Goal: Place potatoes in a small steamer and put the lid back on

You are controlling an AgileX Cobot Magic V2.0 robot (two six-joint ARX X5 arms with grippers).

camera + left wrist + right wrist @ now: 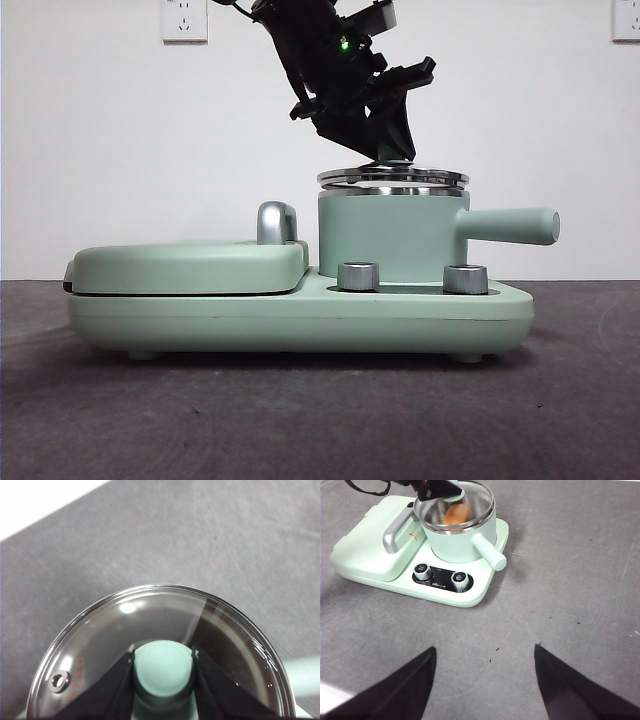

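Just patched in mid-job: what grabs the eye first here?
The left gripper comes down from above, shut on the knob of the glass lid right at the rim of the small steamer. Through the glass, the potato lies inside. The right gripper waits open, away from the cooker.

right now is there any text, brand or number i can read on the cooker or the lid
Nothing can be read for certain.
Small pale print on the cooker base between the two dials: too small and blurred to read.
A red mark on the griddle cover by the steel handle: too small to read.
Faint reddish print in the lid glass near its vent hole: blurred, unreadable.
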